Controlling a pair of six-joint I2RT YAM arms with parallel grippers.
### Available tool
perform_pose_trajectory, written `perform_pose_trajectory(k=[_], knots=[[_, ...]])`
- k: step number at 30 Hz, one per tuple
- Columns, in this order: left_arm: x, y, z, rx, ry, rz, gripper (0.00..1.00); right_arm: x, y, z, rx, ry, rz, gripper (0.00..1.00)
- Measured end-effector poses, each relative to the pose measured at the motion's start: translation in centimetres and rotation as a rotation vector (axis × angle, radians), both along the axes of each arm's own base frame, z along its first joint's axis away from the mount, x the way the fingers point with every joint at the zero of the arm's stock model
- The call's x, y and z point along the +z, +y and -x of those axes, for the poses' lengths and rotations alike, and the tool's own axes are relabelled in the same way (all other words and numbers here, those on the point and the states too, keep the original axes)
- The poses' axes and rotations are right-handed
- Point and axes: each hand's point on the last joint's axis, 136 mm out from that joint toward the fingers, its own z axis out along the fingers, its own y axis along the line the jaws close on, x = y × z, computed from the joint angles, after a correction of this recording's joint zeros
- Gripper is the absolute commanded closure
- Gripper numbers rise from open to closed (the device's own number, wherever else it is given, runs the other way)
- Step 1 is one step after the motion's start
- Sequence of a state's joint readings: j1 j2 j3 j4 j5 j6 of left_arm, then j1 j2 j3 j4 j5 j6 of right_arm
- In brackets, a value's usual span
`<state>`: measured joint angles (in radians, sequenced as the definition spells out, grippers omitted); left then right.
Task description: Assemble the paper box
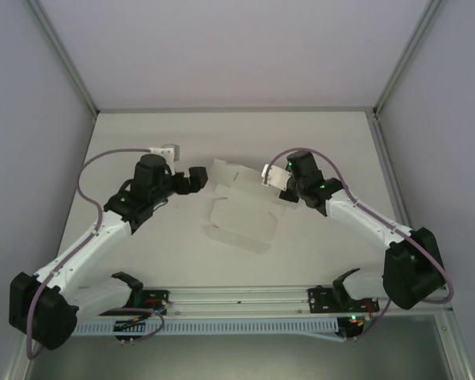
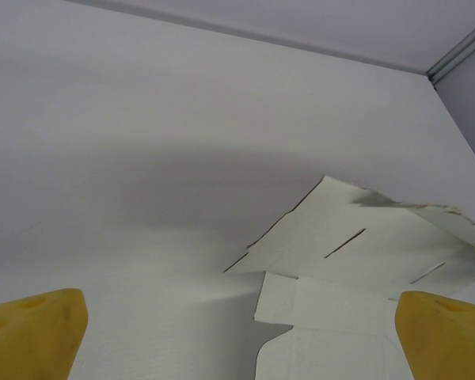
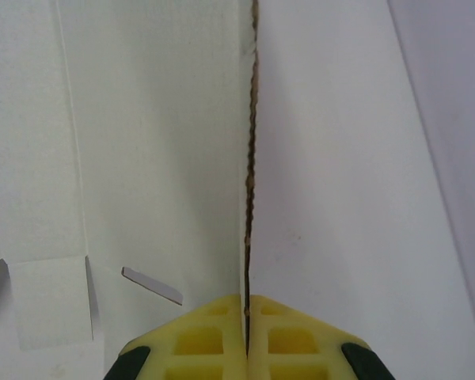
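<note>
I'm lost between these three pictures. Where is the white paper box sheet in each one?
Top external: the paper box lies mid-table between the arms, its far right edge pinched by the right gripper.
Left wrist: lower right, lying unfolded.
Right wrist: left half, with one flap seen edge-on down the centre, clamped between the yellow fingers.
Shared landmark: the white table under the sheet.

Top external: high, rear, facing down. Wrist cameras: close, low; all share paper box (image 1: 241, 226).

White paper box (image 1: 241, 226), unfolded die-cut sheet
</note>
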<state>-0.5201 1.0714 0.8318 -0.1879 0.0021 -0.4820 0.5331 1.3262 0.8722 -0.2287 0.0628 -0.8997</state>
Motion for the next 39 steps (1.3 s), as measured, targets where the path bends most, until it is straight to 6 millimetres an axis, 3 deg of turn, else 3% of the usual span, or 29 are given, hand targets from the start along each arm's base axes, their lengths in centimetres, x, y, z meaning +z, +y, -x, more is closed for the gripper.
perform_pose_trajectory(k=[10, 15, 18, 20, 24, 27, 31, 39], knots=[[0.0, -0.2, 0.3, -0.020, 0.010, -0.003, 0.00, -1.0, 0.9, -1.6, 0.083, -0.197, 0.127, 1.00], [1.8, -0.6, -0.2, -0.029, -0.012, 0.004, 0.00, -1.1, 1.2, -1.8, 0.103, -0.214, 0.129, 1.00], [3.6, -2.2, -0.4, -0.106, -0.033, 0.032, 0.00, -0.9, 1.5, -1.8, 0.112, -0.216, 0.118, 1.00], [5.0, -3.7, -0.7, -0.173, -0.045, 0.061, 0.05, -0.9, 1.7, -1.8, 0.119, -0.213, 0.114, 1.00], [6.7, -6.4, -1.7, -0.280, -0.054, 0.099, 0.24, -1.4, 2.0, -2.1, 0.126, -0.195, 0.119, 1.00], [6.1, -8.0, -2.4, -0.334, -0.021, 0.116, 0.36, -1.7, 2.1, -2.2, 0.127, -0.184, 0.125, 1.00], [3.5, -9.2, -2.8, -0.363, 0.059, 0.120, 0.40, -1.7, 2.1, -2.2, 0.127, -0.180, 0.127, 1.00], [0.9, -11.5, -1.9, -0.391, 0.149, 0.132, 0.43, -1.8, 2.0, -2.1, 0.121, -0.167, 0.125, 1.00]])
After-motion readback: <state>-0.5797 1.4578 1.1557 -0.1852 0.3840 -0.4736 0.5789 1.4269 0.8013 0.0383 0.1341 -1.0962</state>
